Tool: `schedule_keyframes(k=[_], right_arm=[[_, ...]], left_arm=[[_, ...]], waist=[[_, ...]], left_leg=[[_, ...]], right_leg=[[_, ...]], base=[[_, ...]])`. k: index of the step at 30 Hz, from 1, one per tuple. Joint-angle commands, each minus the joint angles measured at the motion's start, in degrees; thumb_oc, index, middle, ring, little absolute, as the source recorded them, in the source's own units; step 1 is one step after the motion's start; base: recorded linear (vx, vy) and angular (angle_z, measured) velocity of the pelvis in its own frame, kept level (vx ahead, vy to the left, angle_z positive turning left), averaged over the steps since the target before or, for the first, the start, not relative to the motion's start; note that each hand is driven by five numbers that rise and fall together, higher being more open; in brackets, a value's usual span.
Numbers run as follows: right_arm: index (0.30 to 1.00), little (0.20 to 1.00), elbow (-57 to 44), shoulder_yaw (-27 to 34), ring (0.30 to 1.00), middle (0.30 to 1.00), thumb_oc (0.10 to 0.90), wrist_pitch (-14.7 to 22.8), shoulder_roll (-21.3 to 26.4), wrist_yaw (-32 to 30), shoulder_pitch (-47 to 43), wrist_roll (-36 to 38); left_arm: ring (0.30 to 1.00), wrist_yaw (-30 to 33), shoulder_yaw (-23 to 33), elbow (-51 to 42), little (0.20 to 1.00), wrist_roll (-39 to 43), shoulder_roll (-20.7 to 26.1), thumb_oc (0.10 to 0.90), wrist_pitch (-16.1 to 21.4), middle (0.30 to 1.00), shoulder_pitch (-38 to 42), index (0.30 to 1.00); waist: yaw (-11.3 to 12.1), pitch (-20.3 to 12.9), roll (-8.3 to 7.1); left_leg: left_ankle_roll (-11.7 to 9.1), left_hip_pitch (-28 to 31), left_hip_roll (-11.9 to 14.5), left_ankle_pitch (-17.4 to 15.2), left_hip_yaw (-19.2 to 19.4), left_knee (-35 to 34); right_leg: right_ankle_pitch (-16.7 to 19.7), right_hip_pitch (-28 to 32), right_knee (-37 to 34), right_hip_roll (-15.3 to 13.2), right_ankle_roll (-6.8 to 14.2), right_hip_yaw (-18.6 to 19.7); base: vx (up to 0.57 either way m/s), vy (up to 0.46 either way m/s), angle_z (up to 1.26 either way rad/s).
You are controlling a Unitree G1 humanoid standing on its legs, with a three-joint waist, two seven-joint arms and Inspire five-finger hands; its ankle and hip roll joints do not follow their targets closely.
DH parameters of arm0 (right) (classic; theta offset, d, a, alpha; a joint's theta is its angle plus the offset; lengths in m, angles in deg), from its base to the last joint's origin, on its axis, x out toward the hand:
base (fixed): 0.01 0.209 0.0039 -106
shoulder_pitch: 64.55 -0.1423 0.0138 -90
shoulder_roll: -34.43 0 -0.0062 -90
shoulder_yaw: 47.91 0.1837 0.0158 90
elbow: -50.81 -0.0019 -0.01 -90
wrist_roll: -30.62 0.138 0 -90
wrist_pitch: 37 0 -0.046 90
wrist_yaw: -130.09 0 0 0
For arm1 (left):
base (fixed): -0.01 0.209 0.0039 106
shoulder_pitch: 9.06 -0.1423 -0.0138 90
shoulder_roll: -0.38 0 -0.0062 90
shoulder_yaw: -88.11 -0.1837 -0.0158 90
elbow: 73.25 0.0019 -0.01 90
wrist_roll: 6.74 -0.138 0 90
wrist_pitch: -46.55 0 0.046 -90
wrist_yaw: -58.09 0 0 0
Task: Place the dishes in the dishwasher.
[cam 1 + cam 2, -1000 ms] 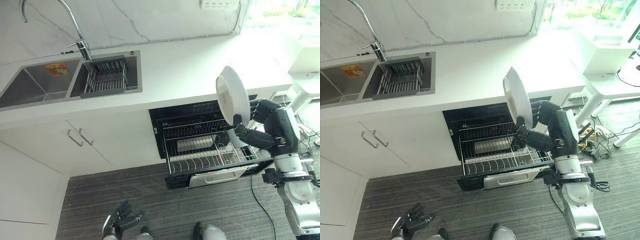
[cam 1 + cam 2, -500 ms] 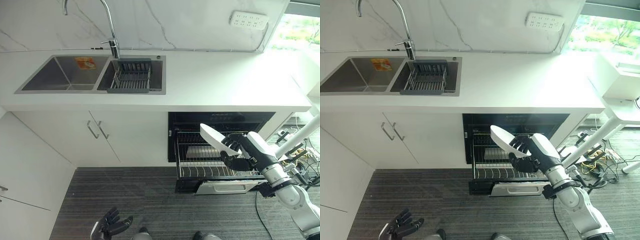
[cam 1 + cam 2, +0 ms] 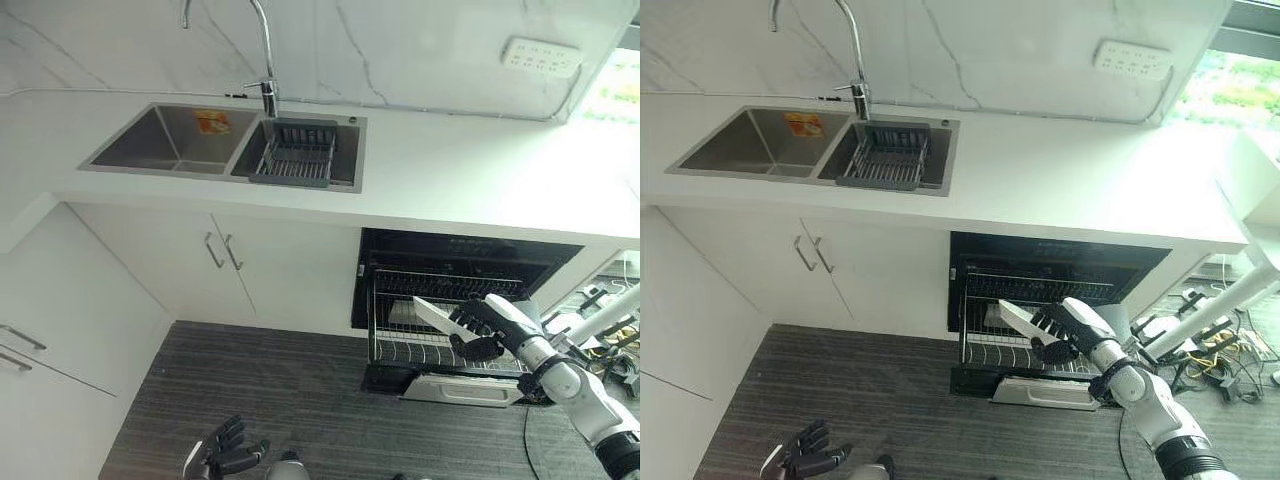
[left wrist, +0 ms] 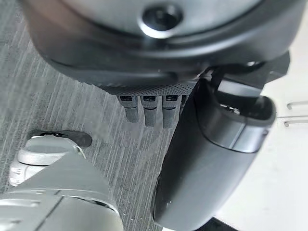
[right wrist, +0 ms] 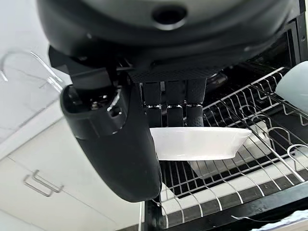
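Note:
My right hand [image 3: 482, 334] is shut on a white plate [image 3: 431, 313], fingers over its top and thumb beneath. It holds the plate steeply tilted, just above the pulled-out wire rack [image 3: 440, 352] of the open dishwasher under the counter. In the right wrist view the plate [image 5: 197, 143] sits pinched between the fingers [image 5: 175, 106] and the thumb, with the rack's tines [image 5: 269, 144] past it and another white dish [image 5: 293, 84] standing in the rack. My left hand [image 3: 226, 455] hangs low over the floor, open and holding nothing.
The dishwasher's front panel [image 3: 465, 388] juts out over the grey floor. Above is the white counter [image 3: 480, 180] with a double sink [image 3: 160, 140], a dark drainer basket [image 3: 298, 160] and a tall tap [image 3: 265, 60]. White cupboards with handles [image 3: 222, 250] stand to the left.
The camera has shifted. My right hand has brought the plate down from upright at counter height to steeply tilted over the rack.

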Motion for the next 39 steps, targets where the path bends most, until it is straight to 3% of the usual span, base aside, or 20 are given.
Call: schedule_keyframes(k=[1, 8, 14, 17, 24, 39], right_arm=[[0.300, 0.300, -0.9, 0.1, 0.300, 0.300, 0.400, 1.6, 3.2, -0.8, -9.9, 5.8], [0.300, 0.300, 9.2, -5.6, 0.300, 0.300, 0.400, -1.2, 3.2, 3.7, -20.9, 10.4], [0.300, 0.300, 15.4, -7.2, 0.300, 0.300, 0.400, -2.3, 3.9, 7.0, -23.8, 12.7], [0.300, 0.300, 19.6, -7.0, 0.300, 0.300, 0.400, -2.5, 2.1, 7.8, -25.2, 12.5], [0.300, 0.300, 24.3, -8.1, 0.300, 0.300, 0.400, -3.0, 1.0, 5.7, -28.6, 10.3], [0.300, 0.300, 30.2, -12.0, 0.300, 0.300, 0.400, -1.2, 2.9, -2.6, -36.6, 5.3]], left_arm=[[0.900, -0.8, -1.8, -3.1, 0.900, -0.8, 4.7, 0.800, 1.3, 0.900, 2.6, 0.900], [0.900, -0.4, -3.5, 0.5, 0.900, 2.4, 4.7, 0.800, -0.1, 0.900, 4.6, 0.900], [0.900, -0.1, -3.6, 1.8, 0.900, 2.5, 4.1, 0.800, 0.6, 0.900, 3.5, 0.900], [0.900, 0.6, -3.3, 2.3, 0.900, 3.5, 3.9, 0.800, 0.5, 0.900, 4.1, 0.900], [0.900, 1.6, -3.9, 1.6, 0.900, 4.1, 2.9, 0.800, 0.7, 0.900, 4.6, 0.900], [0.900, 2.8, -6.6, 0.3, 0.900, 6.7, 2.8, 0.800, 1.6, 0.900, 6.2, 0.900]], waist=[[0.5, 0.4, -1.30], [1.4, 2.3, -1.32], [2.3, 2.1, -1.38], [2.4, 2.0, -1.36], [2.9, 2.9, -0.76], [3.8, 5.7, 2.04]], left_leg=[[-0.9, -0.2, 0.2, -8.7, -1.9, 5.0], [-1.2, -0.8, 0.9, -7.9, -2.4, 5.0], [-1.3, -1.1, 1.2, -7.4, -2.6, 5.0], [-1.4, -1.7, 1.4, -6.9, -2.7, 5.0], [-1.4, -2.0, 1.8, -6.3, -2.9, 5.0], [-1.6, -5.2, 1.2, -4.9, -4.2, 5.0]], right_leg=[[1.8, 4.2, -5.8, -1.9, 6.6, 1.3], [2.2, 3.7, -5.8, -1.3, 6.3, 1.5], [1.5, 4.1, -5.8, -0.8, 5.8, 1.9], [1.6, 3.5, -5.8, -0.7, 5.7, 2.1], [1.8, 3.1, -5.8, -0.5, 5.5, 2.7], [2.4, 0.4, -5.8, -1.4, 5.2, 3.0]], base=[[0.00, -0.037, 0.12], [-0.04, -0.028, 0.05], [0.01, -0.001, 0.00], [0.00, -0.001, 0.01], [0.00, -0.009, -0.03], [-0.02, 0.002, -0.01]])
